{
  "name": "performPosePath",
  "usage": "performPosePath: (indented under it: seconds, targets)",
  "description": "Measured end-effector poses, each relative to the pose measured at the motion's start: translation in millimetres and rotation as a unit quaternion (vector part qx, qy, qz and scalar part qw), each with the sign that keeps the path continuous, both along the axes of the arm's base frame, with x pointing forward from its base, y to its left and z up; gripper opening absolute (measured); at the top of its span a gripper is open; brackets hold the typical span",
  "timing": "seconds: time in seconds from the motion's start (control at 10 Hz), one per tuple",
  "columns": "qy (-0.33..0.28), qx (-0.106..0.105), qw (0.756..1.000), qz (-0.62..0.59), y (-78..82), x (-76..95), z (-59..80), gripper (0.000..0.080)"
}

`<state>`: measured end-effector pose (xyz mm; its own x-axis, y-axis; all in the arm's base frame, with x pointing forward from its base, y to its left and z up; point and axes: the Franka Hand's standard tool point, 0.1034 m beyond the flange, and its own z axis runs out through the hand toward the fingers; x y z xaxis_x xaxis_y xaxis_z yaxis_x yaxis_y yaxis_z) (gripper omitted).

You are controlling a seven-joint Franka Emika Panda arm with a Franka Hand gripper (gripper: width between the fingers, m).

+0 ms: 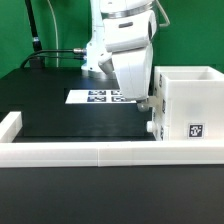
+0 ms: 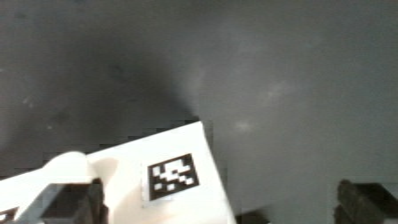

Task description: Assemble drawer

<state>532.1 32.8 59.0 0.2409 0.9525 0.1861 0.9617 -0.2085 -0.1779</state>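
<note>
The tall white housing stands at the exterior view's right, with a square tag on its near face. A small knob sticks out of its left side, low down. My gripper hangs just left of the housing, close to that side. In the wrist view my gripper is open, with dark fingers wide apart. A white drawer part with a tag reaches in between them beside one finger; I cannot tell which part it is. The trays' bodies are hidden.
The marker board lies flat on the black table behind the gripper. A long low white wall edges the table's front and runs up its left side. Cables hang at the back left.
</note>
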Motion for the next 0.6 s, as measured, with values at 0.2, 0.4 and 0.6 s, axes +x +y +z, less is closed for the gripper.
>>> performPosePath:
  seconds: [0.2, 0.4, 0.6]
  targets:
    - [0.001, -0.001, 1.000, -0.007, -2.8, 0.2, 0.7, 0.0649]
    - [0.002, -0.001, 1.000, -0.007, -3.2, -0.2, 0.1, 0.0649]
    - [0.002, -0.001, 1.000, -0.007, -3.5, -0.2, 0.1, 0.0649]
